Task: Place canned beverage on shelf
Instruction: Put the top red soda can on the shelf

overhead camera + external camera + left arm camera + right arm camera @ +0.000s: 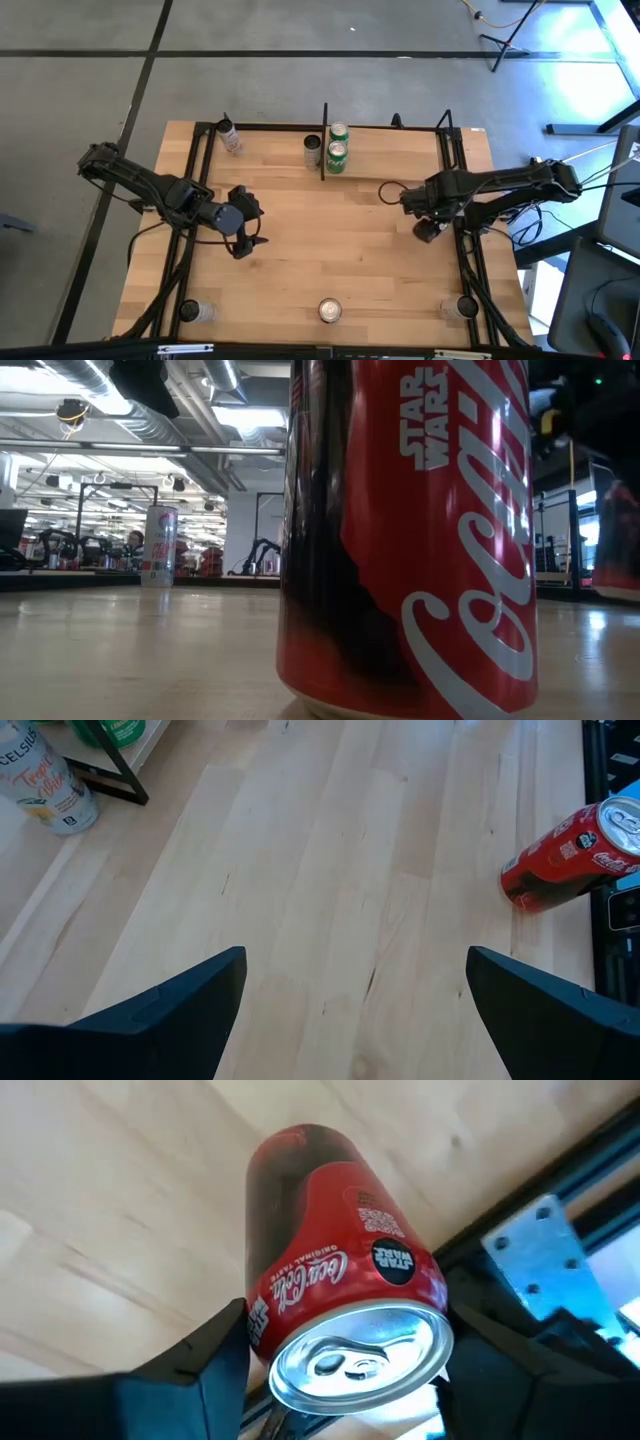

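At the near edge of the desk (300,250) a front can (410,530) stands upright in the middle, red with white script, filling most of the low view. A left corner can (197,311) and a right corner can (460,307) stand in line with it, well apart

Farther in, the left hand (243,226) hangs over bare wood left of centre. It is released, its fingers (170,1010) spread wide, holding and touching nothing

Level with it, at the right side of the desk, the right hand (345,1355) is down by the black side rail (545,1240). It grasps the red can (340,1295): one finger lies against each side of the can, just below its silver top. The red can is held up beside that rail and well apart from the shelf (323,140)

At the far edge is the shelf, thin black rods around pale board. Two green cans (338,146) stand one behind the other just right of its left end rod, and a pale can (312,150) just left of that rod. A slim can (230,135) stands in the desk's far left corner, upright in the low view
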You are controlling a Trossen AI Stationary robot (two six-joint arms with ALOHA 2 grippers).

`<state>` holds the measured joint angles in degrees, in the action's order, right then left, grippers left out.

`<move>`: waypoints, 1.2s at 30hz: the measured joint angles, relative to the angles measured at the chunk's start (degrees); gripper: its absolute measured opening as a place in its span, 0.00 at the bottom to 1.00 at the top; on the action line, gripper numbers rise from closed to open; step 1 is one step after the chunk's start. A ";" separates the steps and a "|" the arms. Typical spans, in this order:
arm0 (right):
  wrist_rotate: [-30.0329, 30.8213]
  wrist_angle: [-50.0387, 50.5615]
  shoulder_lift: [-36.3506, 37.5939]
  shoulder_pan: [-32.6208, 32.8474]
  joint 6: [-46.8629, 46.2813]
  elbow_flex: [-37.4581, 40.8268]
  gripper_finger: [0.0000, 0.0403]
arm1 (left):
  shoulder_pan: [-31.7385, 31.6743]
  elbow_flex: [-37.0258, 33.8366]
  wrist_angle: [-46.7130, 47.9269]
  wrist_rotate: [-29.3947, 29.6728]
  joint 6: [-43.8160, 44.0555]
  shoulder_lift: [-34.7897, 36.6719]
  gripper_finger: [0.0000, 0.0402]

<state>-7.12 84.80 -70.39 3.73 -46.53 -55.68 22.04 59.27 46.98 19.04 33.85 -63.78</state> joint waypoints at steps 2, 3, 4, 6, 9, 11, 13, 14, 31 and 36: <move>0.51 -1.53 0.00 -0.04 -2.03 -1.16 0.64 | 0.00 0.00 0.00 0.01 0.00 0.00 0.91; 0.44 -3.31 0.00 -0.17 -3.33 -1.33 0.64 | -0.02 0.00 0.00 0.01 0.00 0.01 0.91; 0.19 -5.15 -0.05 -0.50 -4.56 -1.33 0.64 | 0.00 0.00 0.00 0.01 0.00 -0.01 0.91; -0.23 -8.48 -0.56 -0.48 -8.13 -1.23 0.64 | -0.01 0.00 0.00 -0.01 0.00 -0.01 0.91; -0.23 -11.66 -2.44 -0.48 -14.64 -1.20 0.63 | 0.00 0.00 -0.01 -0.01 0.07 0.01 0.91; -0.81 -12.28 -3.97 -0.48 -17.05 -1.20 0.63 | -0.02 0.00 -0.04 -0.01 0.09 -0.01 0.91; -1.57 -11.99 -5.37 -0.48 -17.65 -1.32 0.64 | -0.02 0.00 -0.11 -0.01 0.11 -0.01 0.91; -1.69 -11.98 -5.91 -0.48 -17.67 -1.44 0.65 | 0.00 0.00 -0.11 -0.01 0.11 0.01 0.91; 4.90 -15.89 -7.74 -0.46 -15.84 -5.37 0.83 | 0.00 0.00 -0.26 -0.03 0.48 0.01 0.91; 5.14 -16.12 -6.94 -0.46 -11.71 -5.49 0.82 | -0.01 0.00 -0.26 -0.01 0.48 -0.01 0.91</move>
<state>-1.98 68.68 -77.33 3.27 -58.24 -61.17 22.03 59.27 46.72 19.03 34.33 -63.79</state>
